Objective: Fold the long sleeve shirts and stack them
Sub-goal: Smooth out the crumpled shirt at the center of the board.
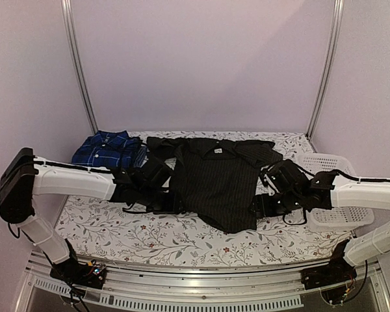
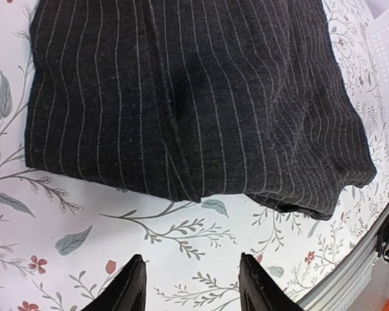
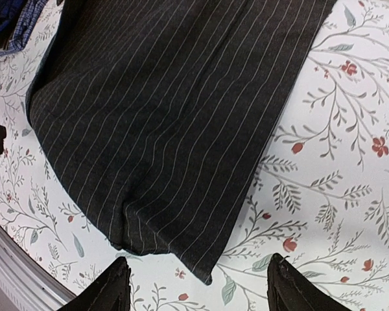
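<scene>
A black pinstriped long sleeve shirt (image 1: 216, 177) lies spread on the floral table, collar toward the back, its sides partly folded in. A blue plaid shirt (image 1: 108, 149) sits folded at the back left. My left gripper (image 1: 161, 177) hovers at the black shirt's left side. In the left wrist view it (image 2: 191, 275) stands open over bare tablecloth, just short of the shirt's edge (image 2: 181, 116). My right gripper (image 1: 273, 182) is at the shirt's right side. In the right wrist view it (image 3: 200, 275) is open, with the shirt's lower corner (image 3: 168, 142) just ahead of the fingertips.
A white mesh basket (image 1: 341, 195) stands at the right edge of the table, beside the right arm. The floral tablecloth (image 1: 117, 227) runs to a metal rail (image 1: 201, 276) along the near edge. The plaid shirt's edge (image 3: 26, 26) shows top left in the right wrist view.
</scene>
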Motion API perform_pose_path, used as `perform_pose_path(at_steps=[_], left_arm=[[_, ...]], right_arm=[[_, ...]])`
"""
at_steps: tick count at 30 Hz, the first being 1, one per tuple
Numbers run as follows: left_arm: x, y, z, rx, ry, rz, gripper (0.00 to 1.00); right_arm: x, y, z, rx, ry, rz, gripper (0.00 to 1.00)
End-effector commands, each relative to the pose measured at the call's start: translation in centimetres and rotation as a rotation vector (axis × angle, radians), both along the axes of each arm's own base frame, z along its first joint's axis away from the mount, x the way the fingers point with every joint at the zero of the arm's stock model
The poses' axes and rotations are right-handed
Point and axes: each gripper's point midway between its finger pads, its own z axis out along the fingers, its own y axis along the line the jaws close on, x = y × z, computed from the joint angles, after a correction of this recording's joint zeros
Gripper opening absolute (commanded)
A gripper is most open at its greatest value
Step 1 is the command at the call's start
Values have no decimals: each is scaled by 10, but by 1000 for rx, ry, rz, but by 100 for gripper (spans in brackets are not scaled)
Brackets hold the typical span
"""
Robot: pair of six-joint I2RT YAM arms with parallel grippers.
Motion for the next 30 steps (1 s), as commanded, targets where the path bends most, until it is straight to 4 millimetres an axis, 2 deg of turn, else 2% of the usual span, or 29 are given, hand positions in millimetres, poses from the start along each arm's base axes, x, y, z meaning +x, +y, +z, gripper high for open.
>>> perform_pose_path(at_steps=[1, 7, 11, 16, 22, 25, 27, 30], left_arm=[[10, -12, -1, 1, -66, 61, 46], [15, -21, -25, 54, -59, 52, 38], [18, -21, -36, 97, -66, 65, 37], [24, -19, -43, 129, -93, 92, 38], [36, -27, -45, 134, -138, 95, 36], [39, -30, -44, 132, -148, 92, 25], [40, -30, -38, 130, -157, 93, 15], [39, -30, -22, 118, -172, 88, 0]], right_arm=[[-19, 10, -12, 41, 32, -23, 67], [-30, 10, -33, 46, 52, -43, 65], [-34, 7, -42, 44, 67, -51, 64], [-37, 7, -51, 51, 73, -58, 63], [-34, 11, -57, 54, 60, -55, 62], [-29, 13, -58, 50, 44, -55, 58], [-26, 16, -57, 47, 37, -53, 53], [-22, 21, -54, 46, 31, -46, 33]])
